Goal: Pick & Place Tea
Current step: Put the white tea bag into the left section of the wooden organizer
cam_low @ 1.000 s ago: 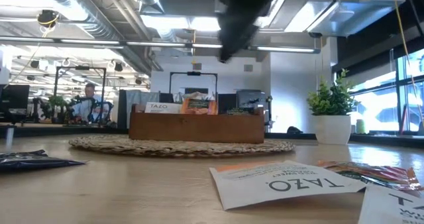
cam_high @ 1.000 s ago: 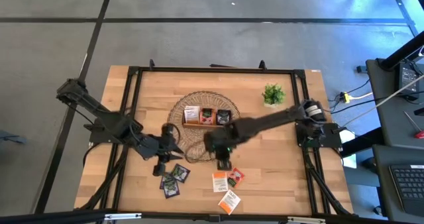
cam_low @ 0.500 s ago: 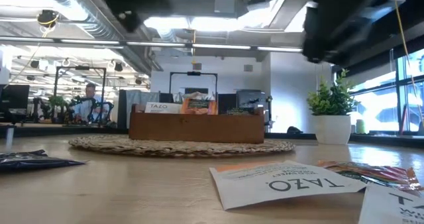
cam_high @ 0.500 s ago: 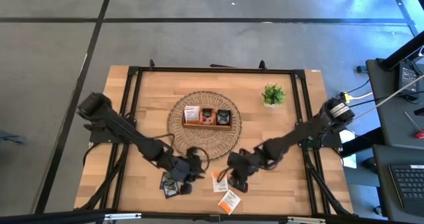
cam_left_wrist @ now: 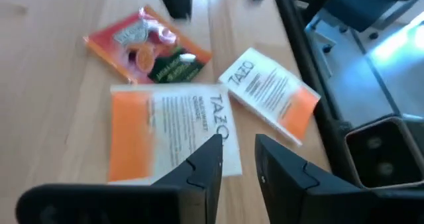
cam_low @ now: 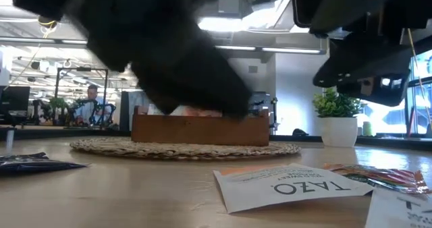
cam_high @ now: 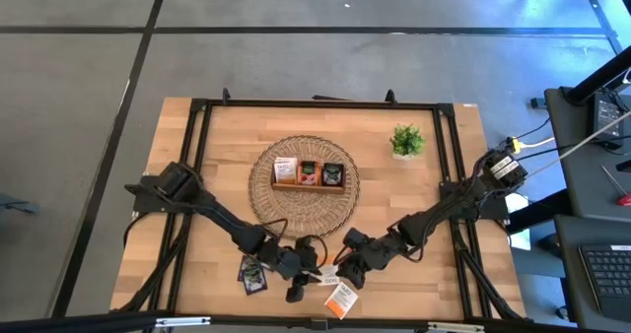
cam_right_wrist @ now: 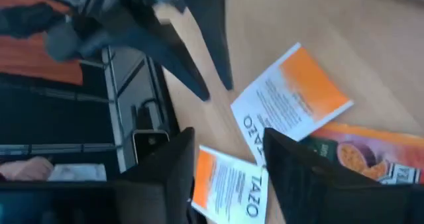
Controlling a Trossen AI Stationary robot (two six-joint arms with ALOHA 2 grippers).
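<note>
Nearest, at 6 o'clock on the table's front edge: loose tea sachets (cam_high: 340, 297), white-orange and red, lying flat for picking. Left gripper (cam_left_wrist: 236, 150) hovers over a white-orange sachet (cam_left_wrist: 169, 134), jaws parted, empty. Right gripper (cam_right_wrist: 228, 151) is just beside it, jaws parted, empty, above the same cluster. Dark sachets (cam_high: 253, 272) lie at 7 o'clock. Farther, centre: wooden tray (cam_high: 309, 182) on woven mat (cam_high: 264, 197) already holds some tea. Potted plant (cam_high: 406, 140) at 1 o'clock.

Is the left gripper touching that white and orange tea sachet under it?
No. In the left wrist view the left gripper hangs open over the sachet, not touching it.
</note>
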